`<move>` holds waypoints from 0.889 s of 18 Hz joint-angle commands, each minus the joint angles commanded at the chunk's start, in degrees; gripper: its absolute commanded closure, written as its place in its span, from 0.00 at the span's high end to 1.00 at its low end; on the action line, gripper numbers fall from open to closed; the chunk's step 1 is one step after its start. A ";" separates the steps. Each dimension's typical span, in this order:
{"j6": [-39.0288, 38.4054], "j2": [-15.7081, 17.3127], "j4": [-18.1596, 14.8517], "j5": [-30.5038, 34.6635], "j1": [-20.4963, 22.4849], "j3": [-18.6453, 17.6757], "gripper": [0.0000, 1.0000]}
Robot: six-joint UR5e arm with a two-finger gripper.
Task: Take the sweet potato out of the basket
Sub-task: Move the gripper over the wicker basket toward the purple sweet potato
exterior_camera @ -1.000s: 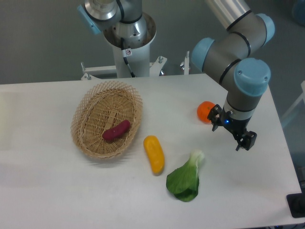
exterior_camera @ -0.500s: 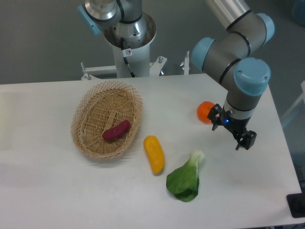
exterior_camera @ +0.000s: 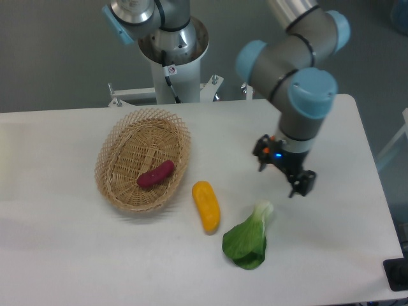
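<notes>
While your gripper (exterior_camera: 282,171) hangs over the white table (exterior_camera: 64,255) right of centre, its fingers apart and empty, the sweet potato (exterior_camera: 155,173) lies in the basket (exterior_camera: 108,159) at left. Between them you have a yellow vegetable (exterior_camera: 206,205); a leafy green (exterior_camera: 247,239) sits just below the gripper, near the front edge

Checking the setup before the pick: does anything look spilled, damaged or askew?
Nothing stands out. The sweet potato lies inside the upright basket; the yellow vegetable and leafy green lie intact on the table. The gripper is well right of the basket.
</notes>
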 joint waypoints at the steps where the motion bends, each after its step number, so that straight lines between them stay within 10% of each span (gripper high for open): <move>1: -0.61 0.00 0.09 0.00 -1.14 -0.53 1.00; 16: -2.82 5.98 8.00 0.00 -11.69 -15.30 1.00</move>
